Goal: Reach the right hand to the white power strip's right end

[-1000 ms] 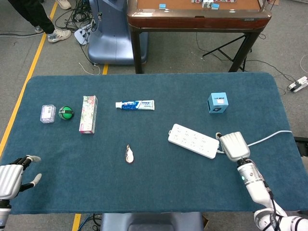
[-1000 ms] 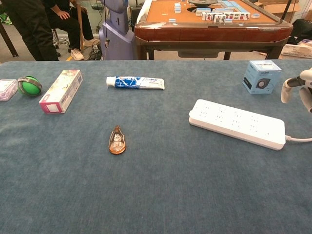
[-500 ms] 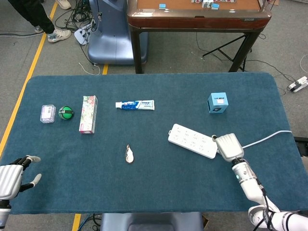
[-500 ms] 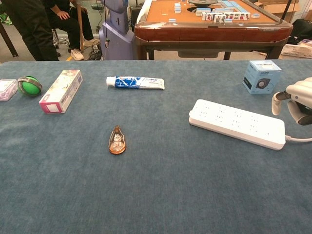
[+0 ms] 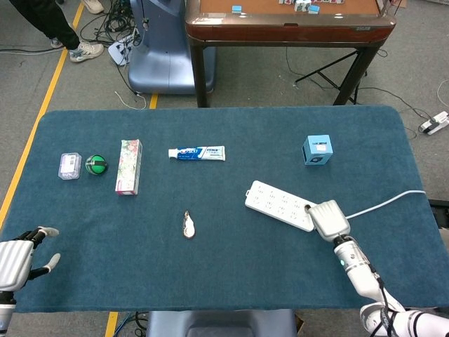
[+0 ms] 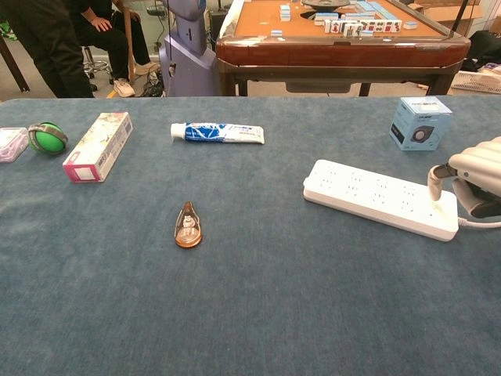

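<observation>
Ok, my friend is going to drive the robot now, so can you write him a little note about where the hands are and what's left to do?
Right hand: at the right end of the white power strip, a finger reaching down over that end. Whether it touches is not clear. It holds nothing.
Left hand: at the table's near left corner, fingers apart, holding nothing.
Power strip: flat on the blue table, its cord running off to the right.
Done: the reach is as good as finished.
Left: at most a small nudge to settle the hand on that end. The toothpaste and small blue box are well out of the way.
</observation>
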Controlling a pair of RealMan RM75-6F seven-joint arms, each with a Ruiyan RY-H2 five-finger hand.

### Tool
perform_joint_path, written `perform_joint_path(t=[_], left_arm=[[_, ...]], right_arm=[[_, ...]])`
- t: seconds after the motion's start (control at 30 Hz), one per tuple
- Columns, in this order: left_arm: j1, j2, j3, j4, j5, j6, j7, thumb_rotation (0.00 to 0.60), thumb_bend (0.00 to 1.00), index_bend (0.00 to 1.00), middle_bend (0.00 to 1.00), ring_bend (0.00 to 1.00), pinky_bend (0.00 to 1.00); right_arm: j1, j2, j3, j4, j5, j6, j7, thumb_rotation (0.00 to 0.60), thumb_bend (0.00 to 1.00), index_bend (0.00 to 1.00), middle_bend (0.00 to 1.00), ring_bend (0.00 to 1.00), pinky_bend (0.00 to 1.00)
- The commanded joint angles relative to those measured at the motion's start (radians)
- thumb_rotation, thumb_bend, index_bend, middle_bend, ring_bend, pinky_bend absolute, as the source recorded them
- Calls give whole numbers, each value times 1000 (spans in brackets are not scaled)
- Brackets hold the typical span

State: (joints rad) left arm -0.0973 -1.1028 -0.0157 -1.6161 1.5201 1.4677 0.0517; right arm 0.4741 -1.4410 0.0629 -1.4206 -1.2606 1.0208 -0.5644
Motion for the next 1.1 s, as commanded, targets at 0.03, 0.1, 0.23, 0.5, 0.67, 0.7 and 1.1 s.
perform_joint_path(t=[0.03, 0.1, 0.23, 0.5, 0.67, 0.7, 1.1], left_arm=[[0, 0, -1, 0, -1, 0, -1, 600, 283, 456, 405, 444, 609], [0, 1, -1, 0, -1, 1, -3, 600, 283, 456, 405, 444, 609], [2, 3, -1, -1, -1, 3, -6, 600, 283, 456, 405, 444, 609], [2, 3, -1, 0, 0, 3, -5, 600, 283, 456, 405, 444, 609], [2, 3, -1, -1, 0, 3, -6, 600, 282, 456, 405, 444, 609], [2, 3, -1, -1, -1, 3, -7, 600, 283, 456, 405, 444, 609], [2, 5, -2, 1, 1, 4, -10, 600, 283, 456, 405, 444, 609]], right_arm=[[3, -4, -2, 2, -1, -1, 0, 600, 880, 393, 1000, 1000, 1000], [5, -7, -5, 5, 0, -2, -2, 600, 880, 393, 1000, 1000, 1000], [7, -13, -10, 13, 6, -3, -8, 600, 879, 393, 1000, 1000, 1000], [10, -20, -15, 27, 18, -9, -10, 600, 880, 393, 1000, 1000, 1000], [17, -27, -16, 39, 29, -18, -12, 600, 880, 393, 1000, 1000, 1000], [18, -29, -16, 42, 30, -19, -13, 600, 880, 393, 1000, 1000, 1000], [-40, 90, -56, -144, -119, 152, 8, 600, 845, 393, 963, 999, 1000]])
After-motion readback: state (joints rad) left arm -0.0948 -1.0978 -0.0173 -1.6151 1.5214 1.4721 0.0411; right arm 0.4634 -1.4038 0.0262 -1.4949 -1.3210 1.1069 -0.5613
